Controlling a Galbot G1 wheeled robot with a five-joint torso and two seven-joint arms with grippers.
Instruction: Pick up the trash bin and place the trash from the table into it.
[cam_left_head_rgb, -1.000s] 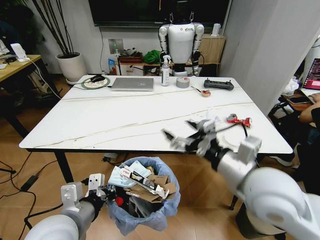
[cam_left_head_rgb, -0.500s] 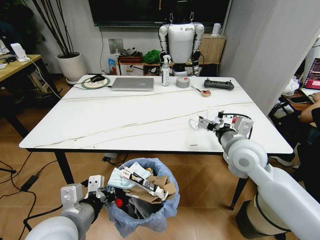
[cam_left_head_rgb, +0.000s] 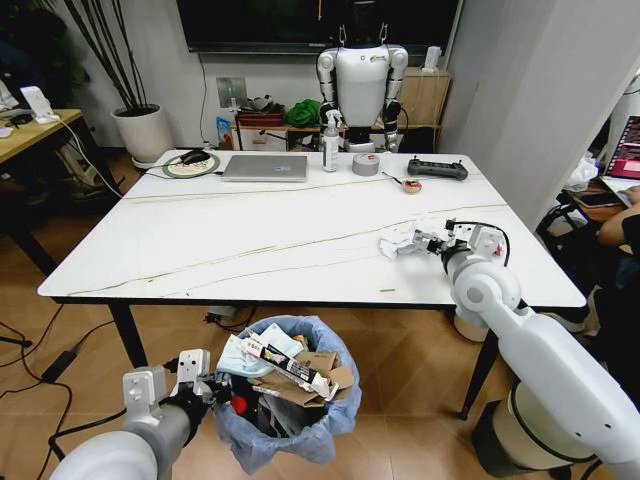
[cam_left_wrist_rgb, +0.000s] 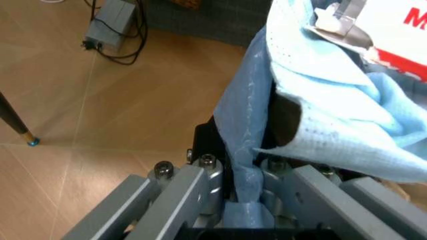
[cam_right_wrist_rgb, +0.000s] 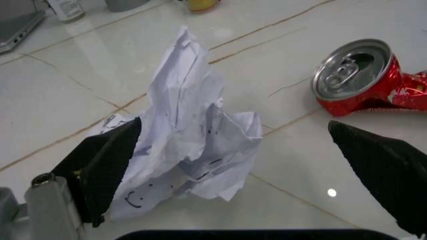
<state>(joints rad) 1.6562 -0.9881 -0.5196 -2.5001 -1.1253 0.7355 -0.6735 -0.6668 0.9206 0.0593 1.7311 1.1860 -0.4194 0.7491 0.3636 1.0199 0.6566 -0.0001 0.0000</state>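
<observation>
Right wrist view shows our right gripper (cam_right_wrist_rgb: 233, 175) with its jaws spread wide, one black finger (cam_right_wrist_rgb: 100, 170) touching the side of a crumpled white paper (cam_right_wrist_rgb: 193, 145) and the other finger well clear of it on the far side, nothing clamped. The paper is a loose, creased wad with faint pen marks, standing on the tabletop (cam_right_wrist_rgb: 80, 90). Near the paper, on the side of the free finger, lies a crushed red can (cam_right_wrist_rgb: 363, 80) with its silver top and pull tab facing the camera.

From the head view, the right gripper (cam_left_head_rgb: 432, 243) reaches over the tabletop (cam_left_head_rgb: 250, 240) with the crumpled paper (cam_left_head_rgb: 398, 243) at its jaws; the can is hidden behind the gripper there.

Our left gripper (cam_left_wrist_rgb: 243, 200) has its jaws clamped on the rim of the trash bin (cam_left_head_rgb: 290, 390), the light-blue bag (cam_left_wrist_rgb: 320, 125) bunched between them. In the head view the left gripper (cam_left_head_rgb: 205, 385) holds the bin on the floor side of the tabletop's near edge, below the paper's level. The bin is heaped with cardboard pieces (cam_left_head_rgb: 315, 370), a white packet and other litter, its blue liner puffed over the rim.
</observation>
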